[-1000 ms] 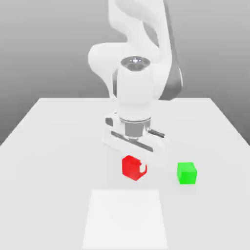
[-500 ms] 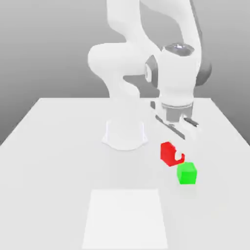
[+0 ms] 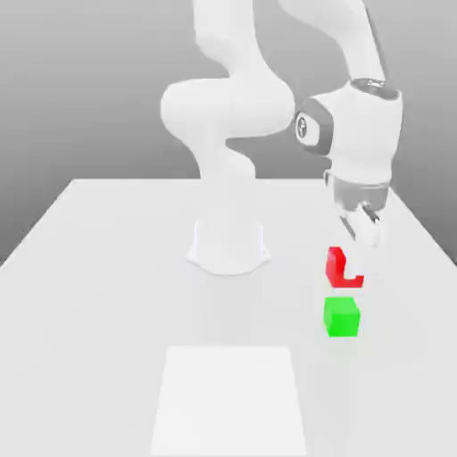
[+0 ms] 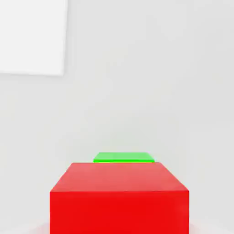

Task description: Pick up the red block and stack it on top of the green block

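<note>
In the exterior view, you have the white two-finger gripper (image 3: 364, 259) right of centre, its fingers clamped on the bright red matte cube (image 3: 336, 268). The bright green matte cube (image 3: 342, 318) sits lower, just beneath the red one in the frame. You have open white tabletop (image 3: 116, 294) across the left, with its right edge well apart from both cubes. The flat white square panel (image 3: 228, 399) lies at bottom centre.

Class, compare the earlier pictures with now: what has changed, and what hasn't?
The gripper carried the red block toward the exterior view's right, turning it on the way. Nothing was let go. The green block and white square stayed put.
</note>
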